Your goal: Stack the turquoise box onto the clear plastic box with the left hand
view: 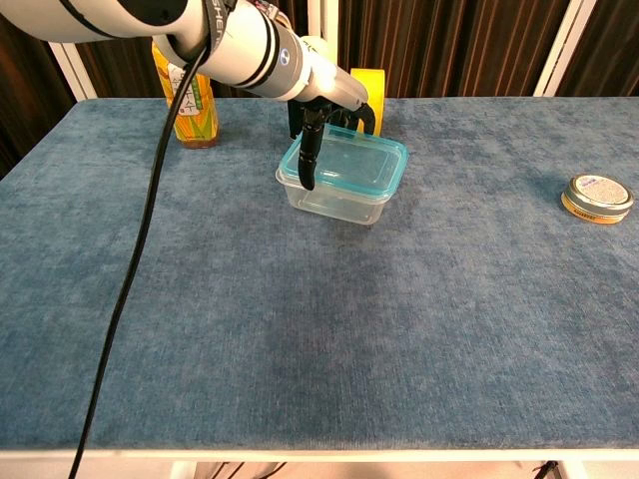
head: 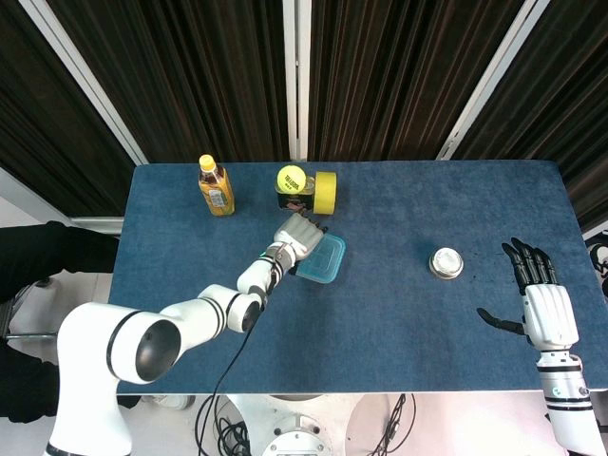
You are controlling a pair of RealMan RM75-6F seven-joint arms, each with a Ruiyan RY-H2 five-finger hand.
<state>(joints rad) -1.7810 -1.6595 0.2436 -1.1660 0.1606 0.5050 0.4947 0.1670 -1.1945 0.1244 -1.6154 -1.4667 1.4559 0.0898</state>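
Note:
The turquoise box (view: 349,160) lies nearly level on top of the clear plastic box (view: 334,203), a little left of the table's middle; the head view shows the turquoise box (head: 323,259) from above. My left hand (view: 321,100) reaches over its back left corner and grips its rim, a dark finger (view: 309,160) hanging down the left side. The same left hand (head: 296,233) shows in the head view. My right hand (head: 540,302) hangs open over the table's right front part, holding nothing.
A yellow-capped tea bottle (view: 187,98) stands at the back left. A tennis ball (head: 291,178) sits on a dark can beside a yellow tape roll (head: 326,192) just behind the boxes. A round tin (view: 597,198) lies at the right. A black cable (view: 130,289) hangs from my left arm.

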